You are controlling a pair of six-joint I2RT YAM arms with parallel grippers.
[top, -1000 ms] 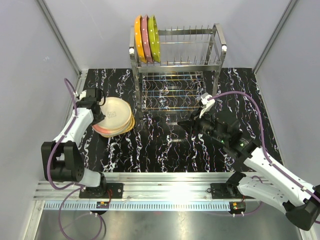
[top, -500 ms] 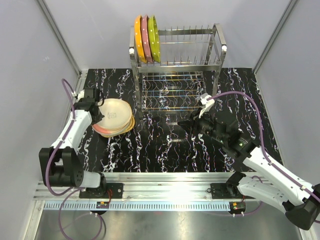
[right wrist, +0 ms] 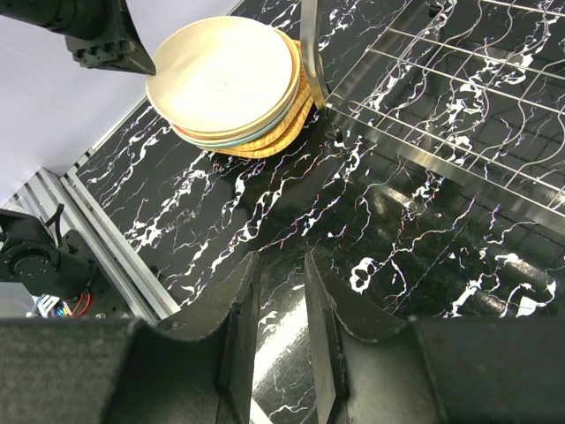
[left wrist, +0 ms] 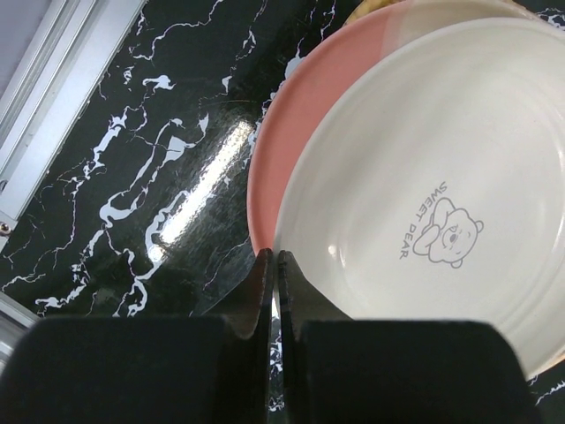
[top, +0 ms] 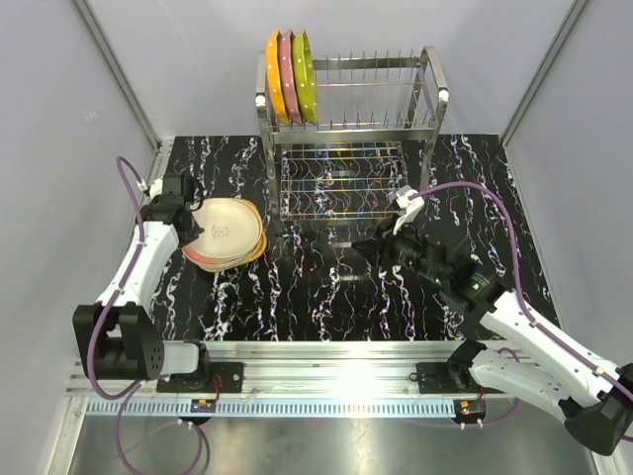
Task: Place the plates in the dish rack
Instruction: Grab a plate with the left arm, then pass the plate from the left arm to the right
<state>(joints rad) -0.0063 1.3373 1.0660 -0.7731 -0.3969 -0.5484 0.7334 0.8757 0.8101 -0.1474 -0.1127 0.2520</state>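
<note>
- At the left rim of the plate stack [top: 237,252], the left gripper [left wrist: 272,265] is fully closed beside the top cream plate [left wrist: 424,159]; a pinch on the rim cannot be confirmed.
- Verify rim capture before lifting; raise slowly, tilting toward upright.
- Right gripper [right wrist: 281,265]: part-open, empty, near the dish rack [top: 346,109].

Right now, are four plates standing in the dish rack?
No, only three stand in the dish rack, at its left end: an orange plate, a pink plate and a lime-green plate.
</note>
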